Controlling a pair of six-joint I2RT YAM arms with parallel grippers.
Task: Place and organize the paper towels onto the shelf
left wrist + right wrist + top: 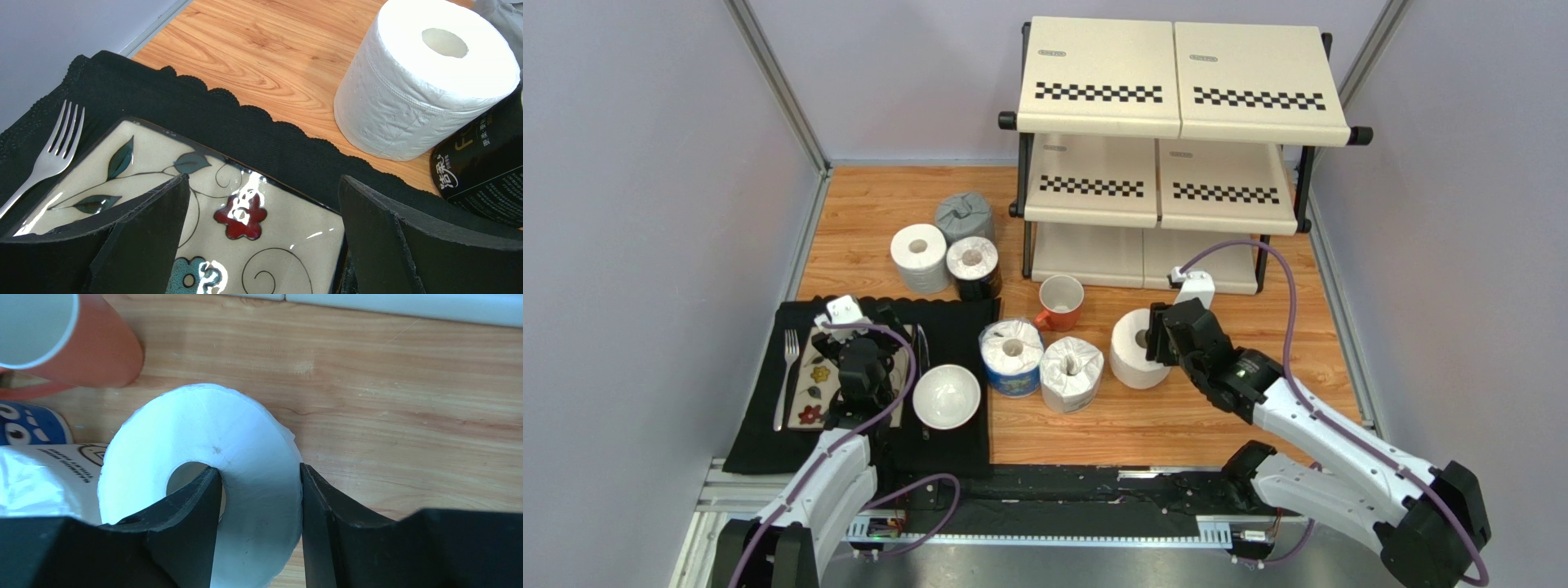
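Observation:
The shelf point(1185, 74) stands at the back right; no rolls show on its tiers. My right gripper point(1157, 337) is shut on a plain white paper towel roll point(1133, 349), one finger in its core and the other outside its wall, as the right wrist view shows for the gripper point(261, 478) and the roll point(209, 429). A blue roll point(1011, 357) and a clear-white roll point(1071, 373) stand to its left. A white roll point(918, 257), a grey roll point(965, 218) and a black roll point(973, 267) stand at back left. My left gripper point(264, 208) is open and empty over a flowered plate point(276, 245).
An orange mug point(1059, 301) stands before the shelf, close to the held roll. A black mat point(762, 441) at the left holds the plate, a fork point(787, 374) and a white bowl point(946, 396). Grey walls close in both sides.

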